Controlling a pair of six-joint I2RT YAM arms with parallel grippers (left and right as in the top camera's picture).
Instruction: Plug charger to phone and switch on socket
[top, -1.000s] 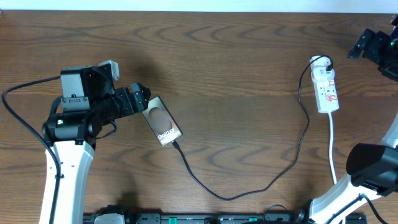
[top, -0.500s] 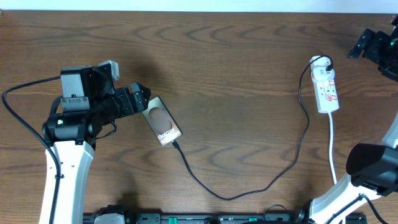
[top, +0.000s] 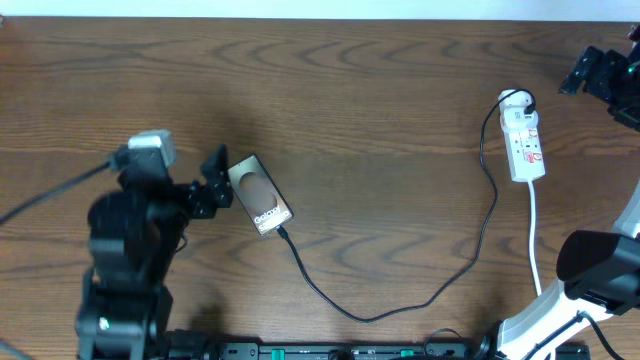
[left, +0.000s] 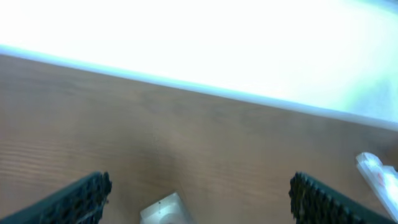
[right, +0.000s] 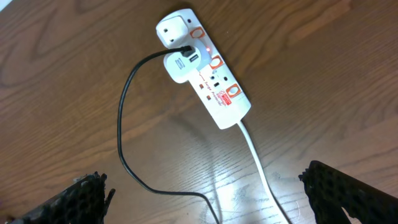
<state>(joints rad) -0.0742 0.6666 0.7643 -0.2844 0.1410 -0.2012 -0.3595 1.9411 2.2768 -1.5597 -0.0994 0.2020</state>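
A dark brown wood-grain surface (top: 380, 80) is filling the overhead view, with a thin white strip of the room showing beyond its far edge; in the left wrist view that background is washing out to bright white. A small dark rectangular phone (top: 258, 195), bearing a brownish oval mark and white "Galaxy" lettering, is lying flat and slanted left of the middle, closer to the left edge than the right. The left tool (top: 215, 182) is moving high above the table near the phone's upper end, its jaws standing wide with nothing between them. A long thin black charger cable (top: 370, 317) is running from the phone's lower end, sagging toward the near edge, then climbing to a narrow white power strip (right: 205, 68) with red markings, which is lying near the right edge toward the far right corner. There the cable is entering a white adapter (right: 180, 65) seated in the strip, and a small red glow is showing beside it. A thick white cord (right: 255, 155) is trailing from the strip toward the near edge. The right tool (right: 205, 177) is hovering above the strip, jaws spread wide and holding nothing.
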